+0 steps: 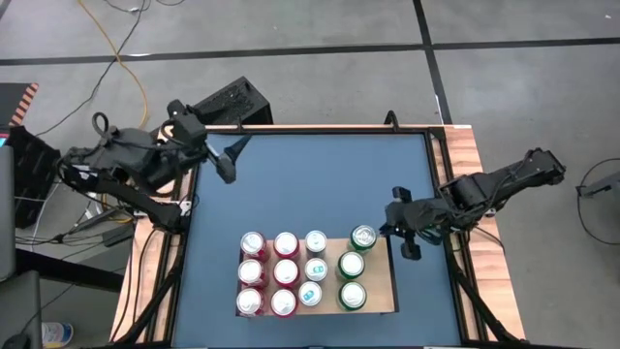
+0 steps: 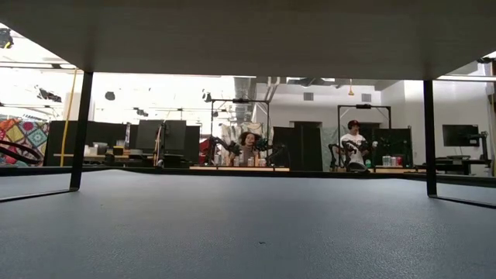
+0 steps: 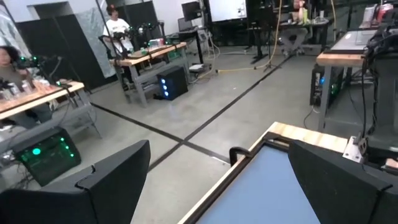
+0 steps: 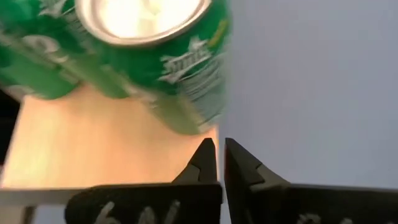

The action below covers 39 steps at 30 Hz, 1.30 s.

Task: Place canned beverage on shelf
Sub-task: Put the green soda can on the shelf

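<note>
the shelf [image 1: 373, 283] is taken as the landmark: a pale wooden board raised on black legs above the blue surface [image 1: 310, 184], near its front edge. well away from the shelf, past the far left corner of the surface, the left gripper [image 1: 230, 155] is held idle, its fingers [image 3: 112, 180] spread wide with nothing between them.

on and beside the shelf's left part, nine cans are seen standing upright in three rows: two rows of red cans [image 1: 268, 272] and one row of white cans [image 1: 314, 269]. it cannot be told whether the leftmost cans stand on the board or just off its left edge. on the shelf's right part, three green cans [image 1: 353, 266] are seen, and the farthest one, the green can [image 1: 363, 236] at the shelf's far right corner, appears to be the one most recently set down. it stands upright and free.

just off the shelf's right edge, the right gripper [image 1: 409, 244] is found, its fingers [image 4: 202, 163] pressed together and pinching nothing. in the right wrist view that green can [image 4: 149, 56] lies just beyond the fingertips, apart from them, with bare board between.

this placement is judged not quite done. no further loose can is seen on the surface, so little seems left beyond nudging the far green can left into line with the closed right gripper.
</note>
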### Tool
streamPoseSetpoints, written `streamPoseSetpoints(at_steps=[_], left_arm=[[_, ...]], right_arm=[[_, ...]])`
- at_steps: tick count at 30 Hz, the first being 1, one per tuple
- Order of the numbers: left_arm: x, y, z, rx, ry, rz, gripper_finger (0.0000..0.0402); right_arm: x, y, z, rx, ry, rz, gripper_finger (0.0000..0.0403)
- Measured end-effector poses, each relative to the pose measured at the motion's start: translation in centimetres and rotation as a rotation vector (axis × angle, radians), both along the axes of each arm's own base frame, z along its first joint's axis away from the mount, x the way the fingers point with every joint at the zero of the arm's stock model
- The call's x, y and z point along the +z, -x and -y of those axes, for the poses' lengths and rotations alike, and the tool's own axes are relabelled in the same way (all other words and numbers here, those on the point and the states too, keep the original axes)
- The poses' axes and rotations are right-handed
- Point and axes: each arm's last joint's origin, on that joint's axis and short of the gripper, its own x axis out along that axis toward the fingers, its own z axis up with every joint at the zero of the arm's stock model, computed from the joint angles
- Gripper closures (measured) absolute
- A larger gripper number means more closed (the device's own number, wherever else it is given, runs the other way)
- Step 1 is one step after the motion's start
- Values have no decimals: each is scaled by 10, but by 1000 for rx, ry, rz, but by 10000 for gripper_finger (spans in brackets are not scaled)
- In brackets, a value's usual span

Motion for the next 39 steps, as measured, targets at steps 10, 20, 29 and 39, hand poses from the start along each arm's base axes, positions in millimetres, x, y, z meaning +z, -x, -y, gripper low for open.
streamPoseSetpoints(at_steps=[10, 20, 29, 39], left_arm=[[-6, -2, 4, 19, -17, -52, 33], [-11, -1, 4, 22, 6, -75, 33], [-14, -1, 4, 18, 28, -76, 33], [-15, -1, 4, 18, 35, -77, 33]], right_arm=[[-3, -16, -3, -2, 13, 41, 401], [-15, -42, -6, 23, 40, 61, 402], [-10, -48, -5, 55, 48, 133, 403], [-6, -54, 4, 59, 74, 187, 403]])
